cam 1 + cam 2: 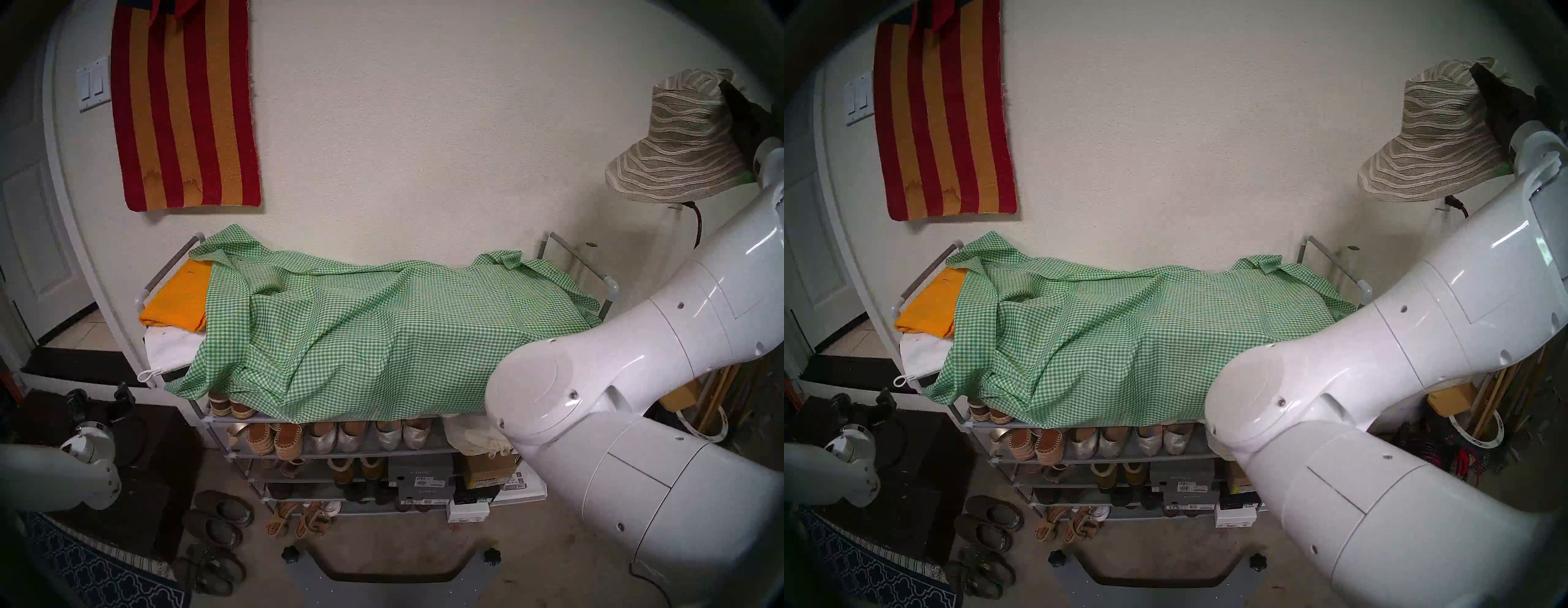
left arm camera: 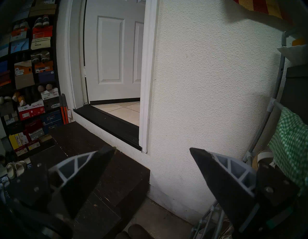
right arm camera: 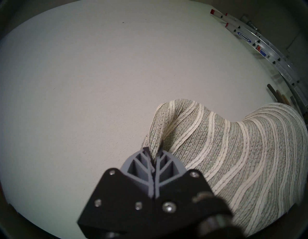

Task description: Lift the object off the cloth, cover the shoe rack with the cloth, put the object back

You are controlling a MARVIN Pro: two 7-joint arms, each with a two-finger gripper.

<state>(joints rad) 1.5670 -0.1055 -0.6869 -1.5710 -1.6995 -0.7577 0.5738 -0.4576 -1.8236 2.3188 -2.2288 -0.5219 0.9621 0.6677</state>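
I am seeing the right end effector [image 3: 154,151] clamped tight on a fold of the sun hat [image 3: 233,158], its two fingers pressed together with the woven fabric pinched between them. In the head view the hat [image 1: 679,140] is hanging high at about 2 o'clock, well above and clear of the rack, its brim drooping below the crown against the pale wall [image 1: 403,127].

I am seeing the left end effector [image 2: 152,150] standing wide open and holding nothing; it is sitting low at about 8 o'clock in the head view, facing the wall beside the doorway [image 2: 115,66] and the dark step [image 2: 100,166].

The gingham cloth [image 1: 382,318] is lying rumpled over the top tier of the shoe rack [image 1: 322,418], at the centre of the head view, its near edge draping over the front rail. At the 9 o'clock end of the top tier the cloth is leaving a folded orange cloth [image 1: 180,297] and a white item [image 1: 169,348] beneath it uncovered. The lower tiers are showing shoes and boxes. A red-and-orange striped rug [image 1: 186,106] is hanging on the wall at 11 o'clock.
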